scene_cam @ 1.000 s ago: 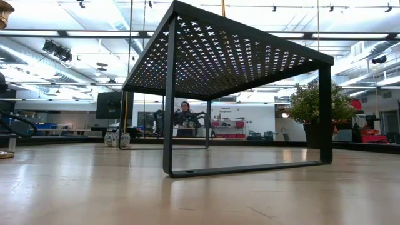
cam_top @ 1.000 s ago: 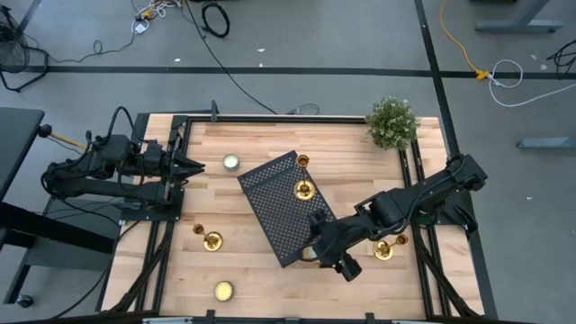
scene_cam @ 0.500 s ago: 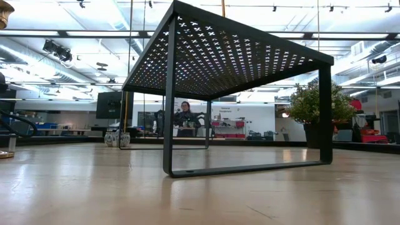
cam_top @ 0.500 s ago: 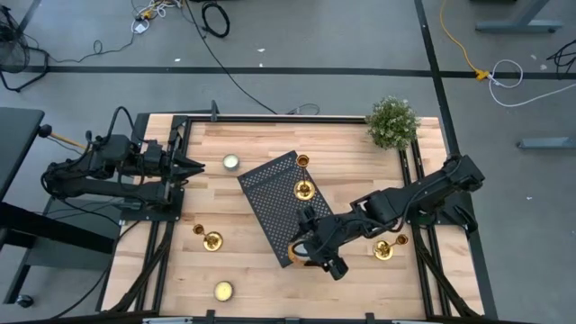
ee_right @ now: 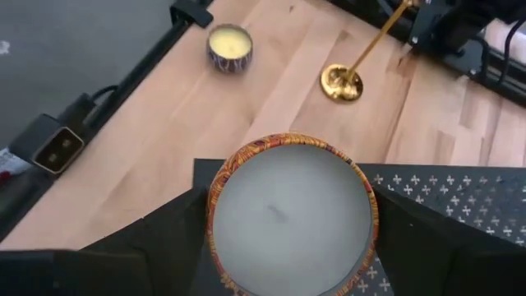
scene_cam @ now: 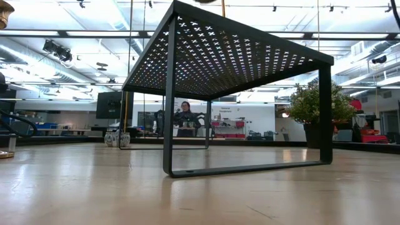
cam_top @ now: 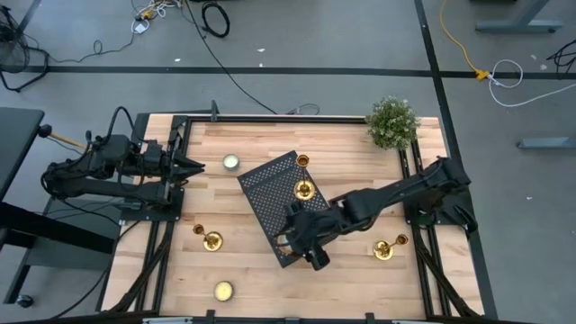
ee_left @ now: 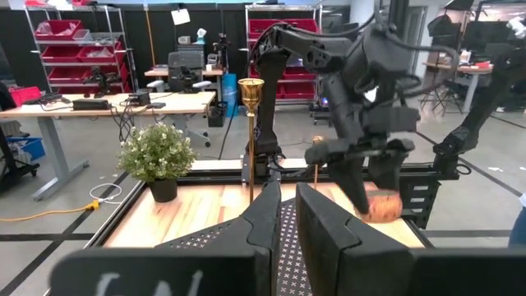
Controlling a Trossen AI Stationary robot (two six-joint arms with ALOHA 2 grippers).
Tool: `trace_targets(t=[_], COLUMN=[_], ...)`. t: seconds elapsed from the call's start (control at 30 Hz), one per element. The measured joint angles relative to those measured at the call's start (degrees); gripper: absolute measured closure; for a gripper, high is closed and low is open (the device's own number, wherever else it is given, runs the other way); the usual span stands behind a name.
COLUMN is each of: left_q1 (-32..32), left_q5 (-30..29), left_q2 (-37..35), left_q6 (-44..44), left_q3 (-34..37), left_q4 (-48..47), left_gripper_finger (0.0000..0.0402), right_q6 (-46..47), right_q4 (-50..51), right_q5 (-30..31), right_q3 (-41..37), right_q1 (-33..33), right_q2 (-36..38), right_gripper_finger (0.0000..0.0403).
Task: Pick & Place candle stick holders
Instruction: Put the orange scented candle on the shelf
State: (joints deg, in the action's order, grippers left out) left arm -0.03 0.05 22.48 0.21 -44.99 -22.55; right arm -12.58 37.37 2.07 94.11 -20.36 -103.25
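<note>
Three gold candle stick holders stand upright on their round bases: one [cam_top: 303, 189] on the black perforated rack [cam_top: 274, 202], one [cam_top: 209, 239] on the table to the rack's left, and one [cam_top: 384, 249] on the table to its right. My right gripper [cam_top: 302, 249] hangs over the rack's near end, shut on a round candle tin [ee_right: 292, 214] with white wax and an orange patterned rim. My left gripper [cam_top: 192, 167] waits shut at the table's left edge. My right gripper pinches the candle tin between its two fingers, one [ee_right: 164, 238] on each side of the round wall [ee_right: 212, 205]. The fingers slant down, coming from the table's right. The tin is lifted clear above the rack, tilted, with its wax face toward my right wrist.
Two small candle tins sit on the table, one far left [cam_top: 231, 162] and one near left [cam_top: 222, 290]. A potted plant [cam_top: 392, 121] stands at the far right corner. In the low view the rack [scene_cam: 237, 62] spans the middle; a person sits in the room behind.
My right gripper has carried the candle tin toward the table's left edge and slightly down, from beside the rack's near right side to above its near end. The tin has stayed tilted in the hold.
</note>
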Motion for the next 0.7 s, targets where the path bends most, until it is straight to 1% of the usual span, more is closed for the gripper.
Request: trace_targets(t=[0.23, 0.7], left_q1=[0.0, 0.0], left_q5=[0.0, 0.0], left_q2=[0.0, 0.0], left_q6=[0.0, 0.0], left_q3=[0.0, 0.0], left_q4=[0.0, 0.0], left_gripper_finger=[0.0356, 0.0356], right_q6=[0.0, 0.1], right_q4=[-0.1, -0.3], right_q5=[0.0, 0.1], right_q3=[0.0, -0.2], right_q1=[0.4, 2.3], right_q2=[-2.2, -3.6], right_gripper_finger=[0.0098, 0.0098])
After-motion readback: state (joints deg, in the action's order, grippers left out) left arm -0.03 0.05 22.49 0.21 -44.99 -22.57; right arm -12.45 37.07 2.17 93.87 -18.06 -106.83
